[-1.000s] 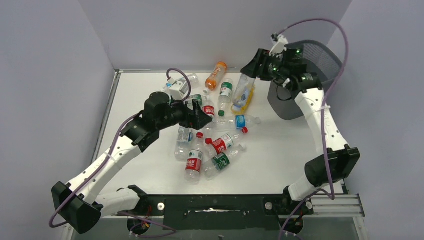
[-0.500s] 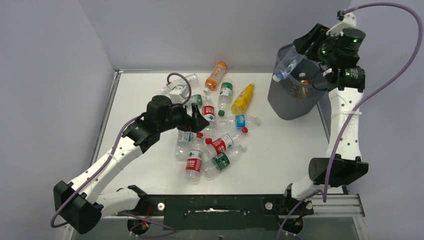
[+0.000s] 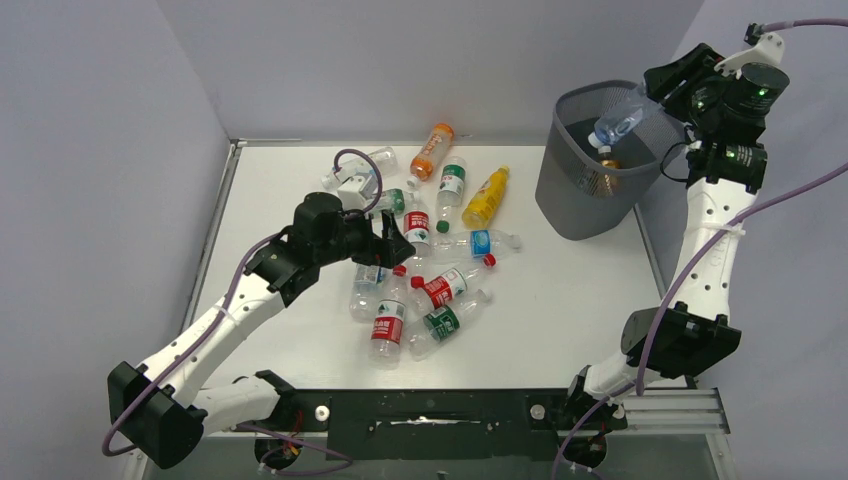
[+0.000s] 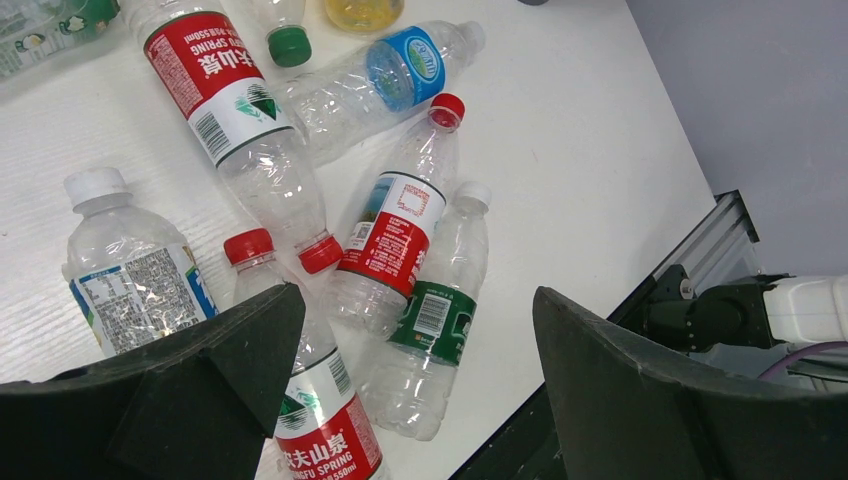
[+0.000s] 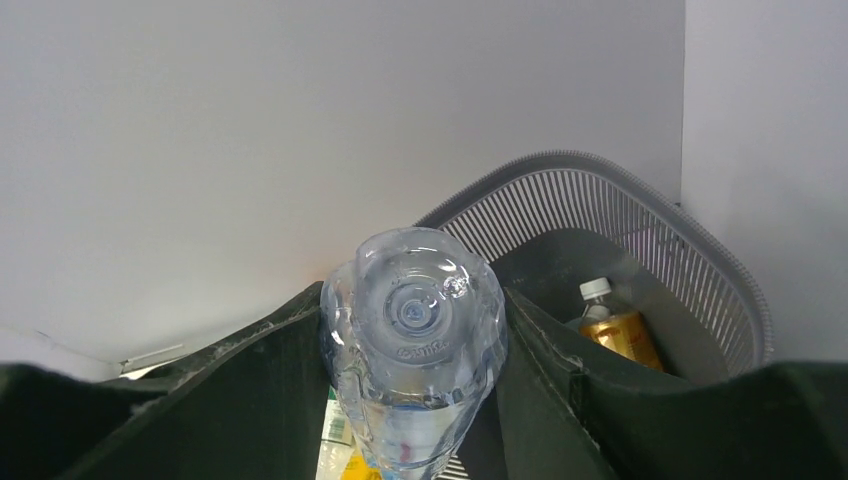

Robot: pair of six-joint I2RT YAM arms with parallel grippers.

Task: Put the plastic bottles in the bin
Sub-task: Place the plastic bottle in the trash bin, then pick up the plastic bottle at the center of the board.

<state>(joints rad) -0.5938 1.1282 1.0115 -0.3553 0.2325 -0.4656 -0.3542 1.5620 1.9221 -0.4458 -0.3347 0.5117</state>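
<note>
My right gripper (image 3: 648, 100) is starting to open around a clear blue-labelled bottle (image 3: 618, 125), held neck-down over the open top of the dark wire-mesh bin (image 3: 572, 205). The right wrist view shows the bottle's base (image 5: 415, 310) between the jaws of the right gripper (image 5: 412, 345), with the bin rim (image 5: 640, 205) behind it. An amber bottle (image 5: 620, 335) lies inside the bin. My left gripper (image 3: 400, 243) is open and empty, well above the pile of bottles (image 3: 420, 290). In the left wrist view it (image 4: 418, 295) spans red-labelled (image 4: 392, 232) and green-labelled (image 4: 432, 315) bottles.
An orange bottle (image 3: 433, 150), a yellow one (image 3: 485, 197) and a green-capped one (image 3: 452, 182) lie at the back of the white table (image 3: 560, 300). The bin stands at the far right by the wall. The table's front edge and frame (image 4: 700, 300) lie near the pile.
My right arm has swung the clear bottle from above the yellow bottle up and right to over the bin. The left gripper has barely shifted over the pile.
</note>
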